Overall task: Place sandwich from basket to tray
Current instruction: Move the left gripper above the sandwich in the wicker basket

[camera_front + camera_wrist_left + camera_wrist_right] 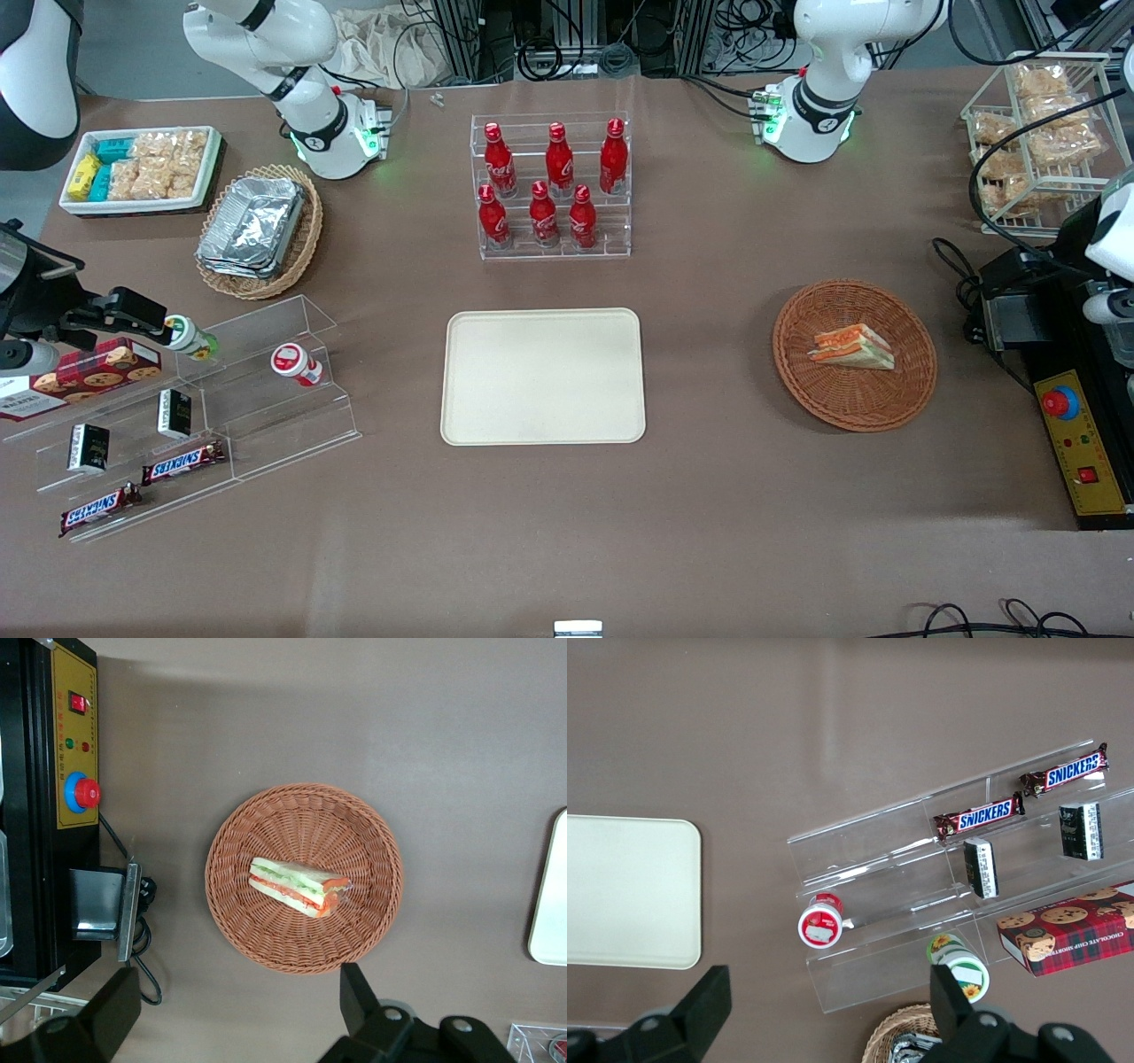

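Robot lab, mock snack shop: cola bottles (549,186) on acrylic rack, emergency-stop box (1083,443) near basket (854,354), cables.

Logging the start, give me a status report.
Gripper open, high above basket. Sandwich lies in basket. Tray bare. Nothing between.

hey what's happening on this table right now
The left arm's gripper hangs open high above the round wicker basket, holding nothing. The sandwich lies in that basket, untouched. The cream tray sits bare, beside the basket toward the parked arm's end, so the move has not begun.
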Tool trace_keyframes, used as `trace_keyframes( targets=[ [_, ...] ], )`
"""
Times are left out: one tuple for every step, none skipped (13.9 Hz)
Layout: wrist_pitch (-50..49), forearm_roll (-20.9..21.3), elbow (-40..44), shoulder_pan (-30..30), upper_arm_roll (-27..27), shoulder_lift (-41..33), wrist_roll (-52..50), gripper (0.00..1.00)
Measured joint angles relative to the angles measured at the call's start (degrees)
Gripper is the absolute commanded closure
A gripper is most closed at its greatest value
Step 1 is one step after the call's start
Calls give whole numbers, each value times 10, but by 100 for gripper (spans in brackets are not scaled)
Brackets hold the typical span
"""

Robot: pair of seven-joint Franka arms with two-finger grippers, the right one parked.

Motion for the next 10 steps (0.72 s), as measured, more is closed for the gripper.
trace_keyframes(
  targets=[
    [0,0,0,0,0,2,0,0],
    [0,0,0,0,0,3,0,0],
    [0,0,0,0,0,4,0,0],
    [0,0,1,0,0,4,0,0],
    [0,0,1,0,0,4,0,0],
    [0,1,2,0,0,4,0,0],
    [0,1,2,0,1,4,0,0],
    [-1,1,2,1,1,4,-1,0],
    [-1,1,2,1,2,4,-3,0],
    [-3,2,2,1,3,4,-6,0]
  ],
)
